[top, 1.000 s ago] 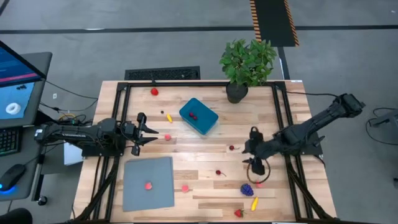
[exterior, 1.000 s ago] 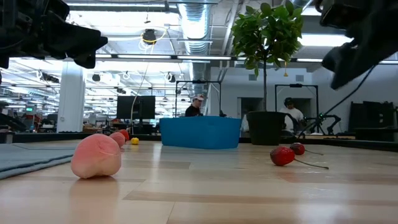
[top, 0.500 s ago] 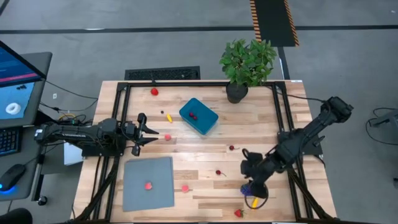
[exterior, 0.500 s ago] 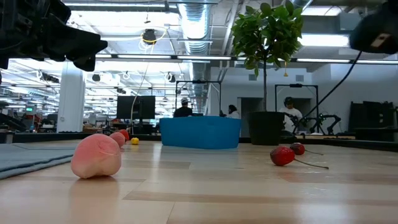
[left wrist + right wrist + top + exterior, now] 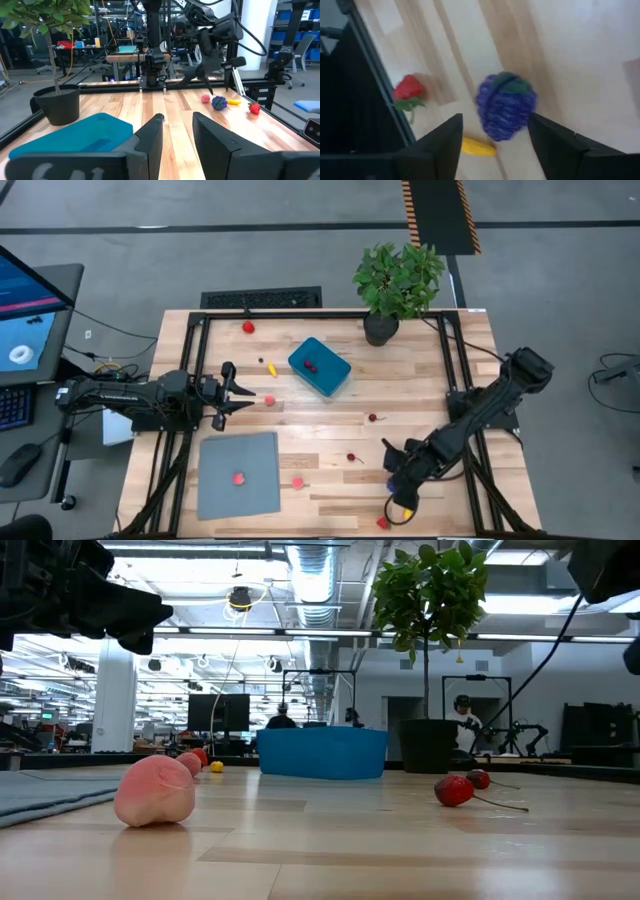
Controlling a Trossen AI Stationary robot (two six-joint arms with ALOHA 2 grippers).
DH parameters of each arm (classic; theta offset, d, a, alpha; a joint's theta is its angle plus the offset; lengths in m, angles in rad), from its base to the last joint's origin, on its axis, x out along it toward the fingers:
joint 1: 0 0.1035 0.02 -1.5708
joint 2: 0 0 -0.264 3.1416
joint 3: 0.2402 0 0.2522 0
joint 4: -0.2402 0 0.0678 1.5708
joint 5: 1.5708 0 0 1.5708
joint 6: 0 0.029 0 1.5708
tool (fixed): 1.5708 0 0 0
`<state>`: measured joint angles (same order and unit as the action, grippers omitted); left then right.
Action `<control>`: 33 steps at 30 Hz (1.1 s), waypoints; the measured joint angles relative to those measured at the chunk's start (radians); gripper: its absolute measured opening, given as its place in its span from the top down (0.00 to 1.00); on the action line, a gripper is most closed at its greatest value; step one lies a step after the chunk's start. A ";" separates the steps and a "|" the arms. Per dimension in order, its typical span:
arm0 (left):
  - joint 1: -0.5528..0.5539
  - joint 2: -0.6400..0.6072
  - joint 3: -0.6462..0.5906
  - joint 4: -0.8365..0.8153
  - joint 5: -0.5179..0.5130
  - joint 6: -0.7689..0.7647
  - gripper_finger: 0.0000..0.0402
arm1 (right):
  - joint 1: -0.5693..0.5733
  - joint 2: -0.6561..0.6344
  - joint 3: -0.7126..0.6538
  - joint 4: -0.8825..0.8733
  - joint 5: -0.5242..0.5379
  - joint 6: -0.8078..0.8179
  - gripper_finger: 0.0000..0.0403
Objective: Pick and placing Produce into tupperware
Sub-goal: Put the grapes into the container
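Tiny purple plastic grape bunch (image 5: pixel 506 106) on the wooden table (image 5: pixel 400 385), sitting right between the right claw (image 5: pixel 492 145)'s wide-spread fingers, probably lined up for a grab. Left claw (image 5: pixel 176 137) empty, narrowly parted, parked far off.

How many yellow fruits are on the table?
2. One yellow piece lies just left of the teal container. The other lies near the table's front edge, beside the purple grapes. The arms may hide more.
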<state>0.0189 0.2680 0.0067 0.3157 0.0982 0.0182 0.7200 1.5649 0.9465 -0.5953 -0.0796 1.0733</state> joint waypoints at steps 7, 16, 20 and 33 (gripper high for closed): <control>0.000 0.000 0.000 -0.011 0.000 0.009 0.75 | 0.013 0.050 0.001 0.028 -0.001 0.020 0.29; 0.000 0.000 0.000 -0.011 0.000 0.009 0.75 | 0.011 0.111 0.001 0.027 -0.018 0.010 0.29; 0.000 0.000 0.000 -0.011 0.000 0.009 0.75 | 0.011 0.111 0.001 0.026 -0.007 0.004 0.29; 0.000 0.000 0.000 -0.012 0.001 -0.002 0.75 | 0.006 0.126 -0.009 0.033 0.075 0.027 0.30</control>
<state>0.0193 0.2681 0.0067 0.3032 0.0991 0.0162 0.7255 1.6911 0.9379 -0.5619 -0.0049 1.1001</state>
